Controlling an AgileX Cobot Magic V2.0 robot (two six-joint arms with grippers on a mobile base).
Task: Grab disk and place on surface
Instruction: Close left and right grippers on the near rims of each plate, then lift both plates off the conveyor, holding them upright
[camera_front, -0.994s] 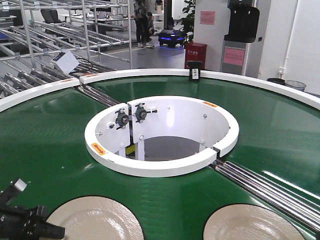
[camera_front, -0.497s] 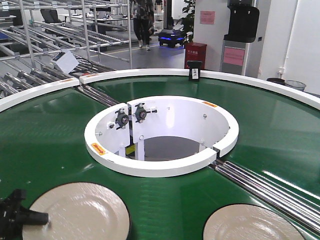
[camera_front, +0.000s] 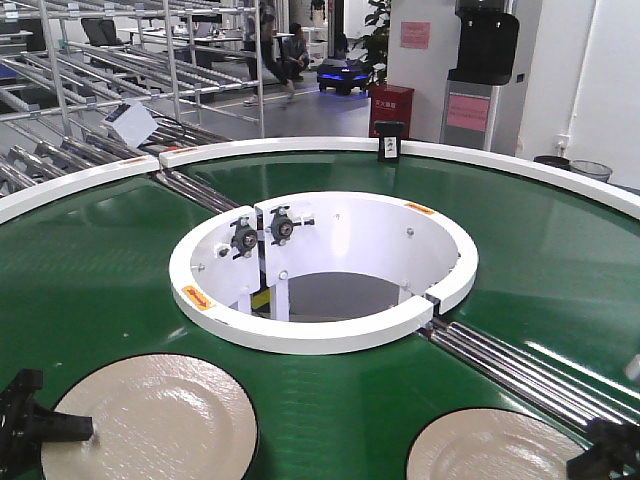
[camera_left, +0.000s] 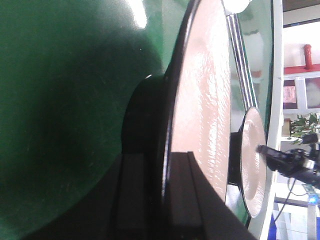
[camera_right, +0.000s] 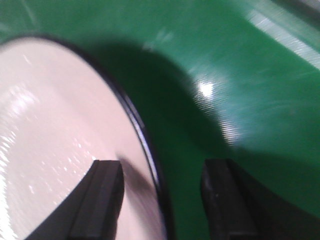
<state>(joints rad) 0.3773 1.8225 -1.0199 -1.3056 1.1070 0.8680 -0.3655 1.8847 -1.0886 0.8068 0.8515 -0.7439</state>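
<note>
Green tabletop is seen in the front view carrying two cream, black-rimmed disks. The left disk lies at 3 o'clock from the left gripper, one finger of which reaches over its rim. The right disk lies at 9 o'clock from the right gripper. Each arm is thus paired with its nearer disk. The metal tabletop is not shown.

In the left wrist view, the rim of the left disk is seen between the fingers of the left gripper; whether it is clamped cannot be told.

In the blurred right wrist view, the fingers of the right gripper are spread wide, and the rim of the right disk is bracketed between them. Closure on that rim is judged to be required next.
</note>
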